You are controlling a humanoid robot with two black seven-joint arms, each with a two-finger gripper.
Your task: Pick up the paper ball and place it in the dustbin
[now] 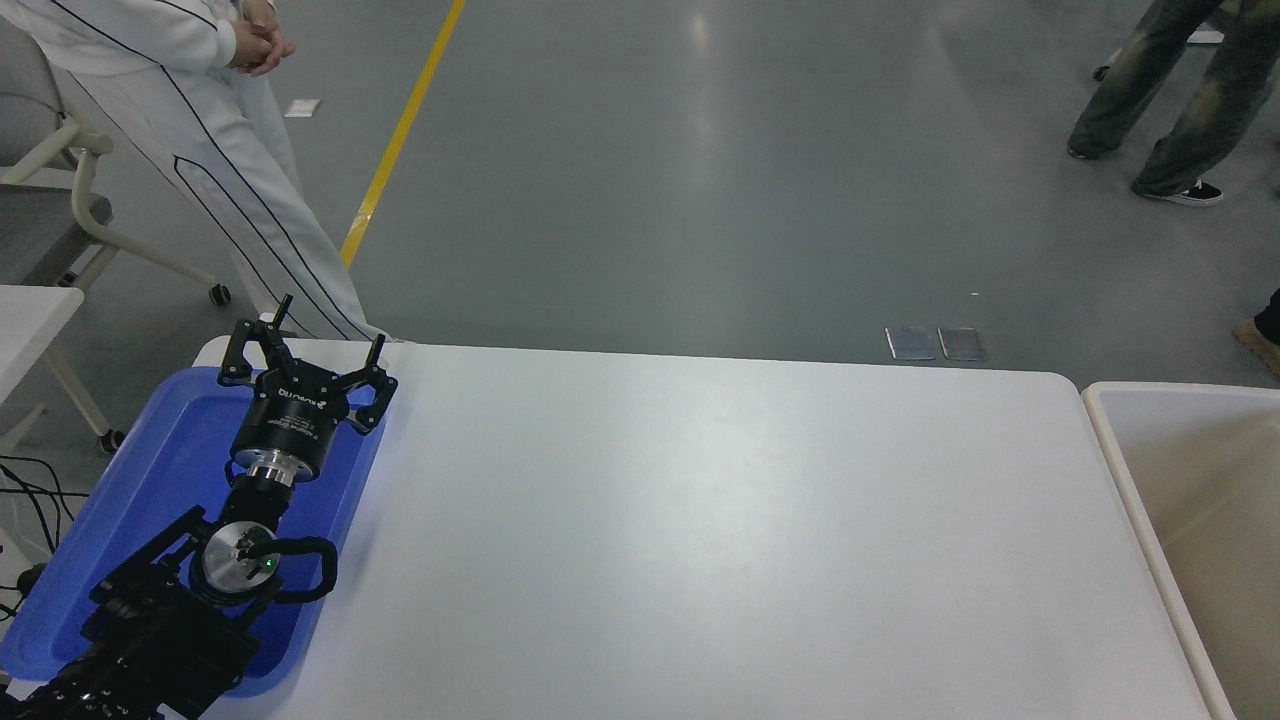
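Observation:
No paper ball shows anywhere in the head view; it is hidden or out of view. The dustbin [1100,425] is a cream-white bin with a thick rim and beige inner walls, standing against the table's right end and cut off by the picture's edge. My left gripper [325,335] hangs over the far end of a blue tray at the left, its black fingers spread open with nothing between them. The right arm is out of view.
The shallow blue tray [165,460] lies along the table's left edge under my left arm. A person in white [190,130] stands beyond the far left corner beside a chair [70,190]. Another person's legs [1170,90] are at the top right.

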